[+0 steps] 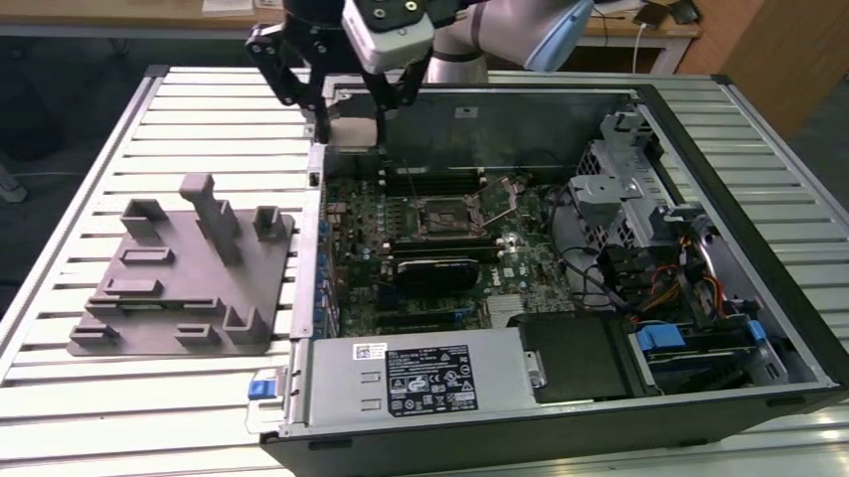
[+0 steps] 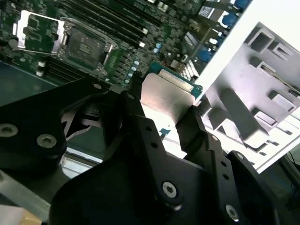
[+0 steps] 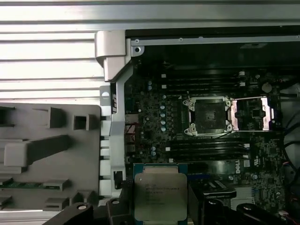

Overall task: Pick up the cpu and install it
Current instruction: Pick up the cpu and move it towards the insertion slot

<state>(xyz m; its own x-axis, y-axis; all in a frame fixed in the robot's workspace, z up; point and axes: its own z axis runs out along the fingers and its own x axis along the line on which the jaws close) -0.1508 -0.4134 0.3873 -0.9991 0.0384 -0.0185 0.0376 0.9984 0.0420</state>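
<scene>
Gripping the cpu (image 3: 160, 197), the claw (image 1: 353, 127) hangs above the motherboard (image 3: 150, 110) (socket (image 3: 209, 116) open).

1. In the exterior view, even overhead light brightens the slatted table (image 1: 80, 397). The open computer case (image 1: 798, 320) lies in shadow inside.
2. In the second wrist view, the table strip blows out to white, and the black jaws look dim and soft up close.
3. In the first wrist view, the cpu (image 3: 160, 201) lid shows a pale sheen against the dim motherboard (image 3: 154, 117).
</scene>
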